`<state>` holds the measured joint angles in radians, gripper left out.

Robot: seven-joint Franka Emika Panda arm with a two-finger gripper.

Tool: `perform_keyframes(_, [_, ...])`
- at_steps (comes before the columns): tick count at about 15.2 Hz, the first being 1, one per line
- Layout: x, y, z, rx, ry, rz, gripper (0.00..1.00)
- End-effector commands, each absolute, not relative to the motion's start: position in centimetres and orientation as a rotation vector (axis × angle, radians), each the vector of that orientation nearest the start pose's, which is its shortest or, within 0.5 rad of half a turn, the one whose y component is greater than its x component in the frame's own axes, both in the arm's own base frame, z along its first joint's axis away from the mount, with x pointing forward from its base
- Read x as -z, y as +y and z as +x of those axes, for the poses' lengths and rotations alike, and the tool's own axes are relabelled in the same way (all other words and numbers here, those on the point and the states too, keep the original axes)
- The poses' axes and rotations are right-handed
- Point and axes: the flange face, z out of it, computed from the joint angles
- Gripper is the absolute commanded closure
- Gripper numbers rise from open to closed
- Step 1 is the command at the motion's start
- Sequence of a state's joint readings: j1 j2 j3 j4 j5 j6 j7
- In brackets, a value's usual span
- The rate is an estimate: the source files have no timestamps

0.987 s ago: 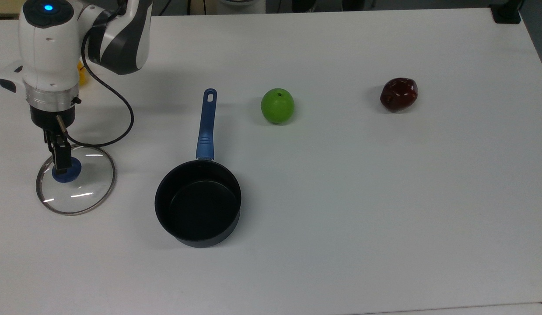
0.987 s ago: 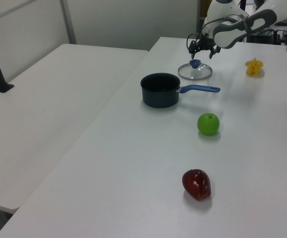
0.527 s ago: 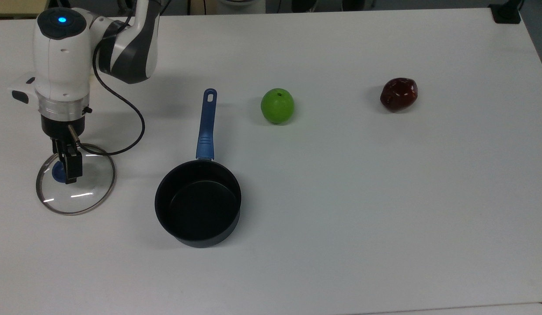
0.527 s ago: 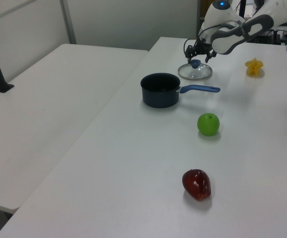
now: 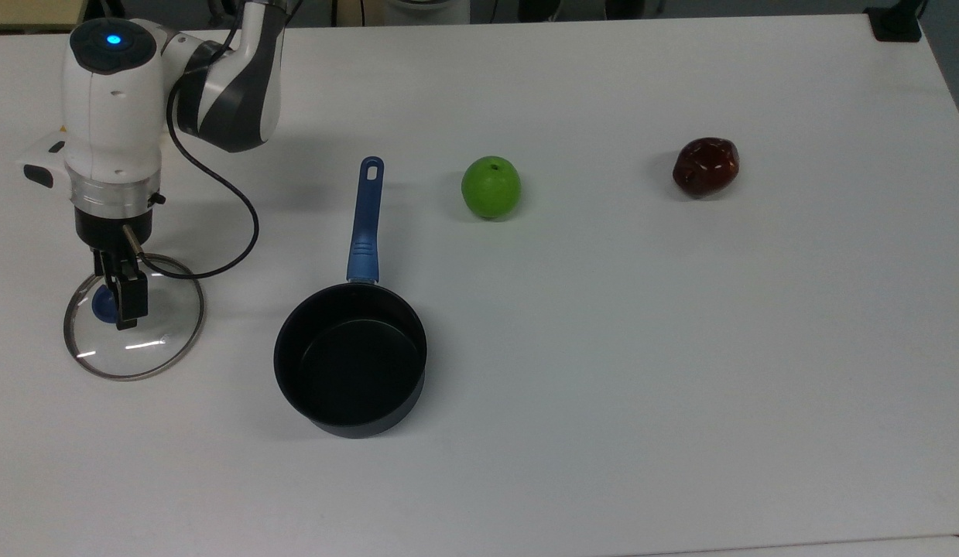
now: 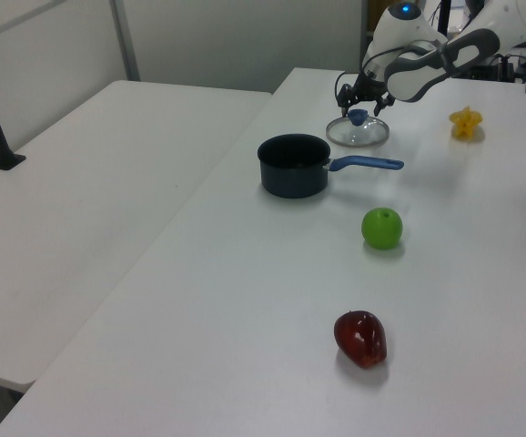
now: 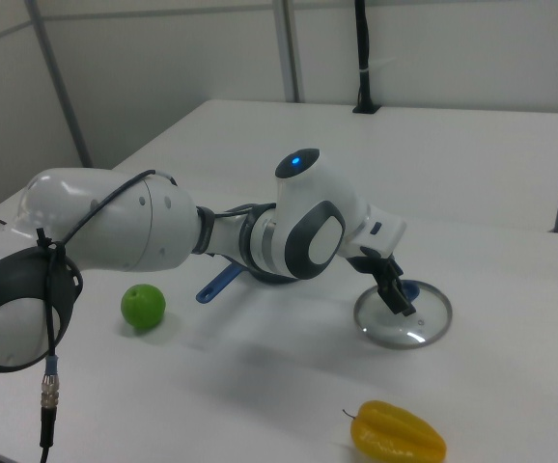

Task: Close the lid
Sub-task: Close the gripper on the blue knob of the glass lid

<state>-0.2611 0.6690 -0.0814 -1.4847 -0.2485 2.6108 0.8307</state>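
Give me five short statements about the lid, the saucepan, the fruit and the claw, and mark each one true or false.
1. The lid lies flat on the table, apart from the saucepan. True.
2. The saucepan has food in it. False: its black inside is empty.
3. The claw is at the lid's blue knob. True.
4. In the top view, the green apple lies to the left of the saucepan's handle. False: it lies to the top view's right of the handle.
5. The dark red fruit touches the green apple. False: they lie well apart on the table.
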Motion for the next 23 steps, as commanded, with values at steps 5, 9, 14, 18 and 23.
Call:
perform_keyframes(5, [-32.85, -23.61, 72.32, 0.855, 1.444, -2.786, 0.06])
perform_keyframes(9, [-32.84, -23.52, 72.35, 0.856, 1.437, -2.792, 0.19])
perform_keyframes(14, [-32.65, -23.46, 72.29, 0.857, 1.419, -2.819, 0.34])
perform_keyframes(18, [-32.69, -23.56, 72.23, 0.858, 1.417, -2.823, 0.41])
perform_keyframes(23, [-33.49, -23.57, 72.22, 0.871, 1.417, -2.815, 0.46])
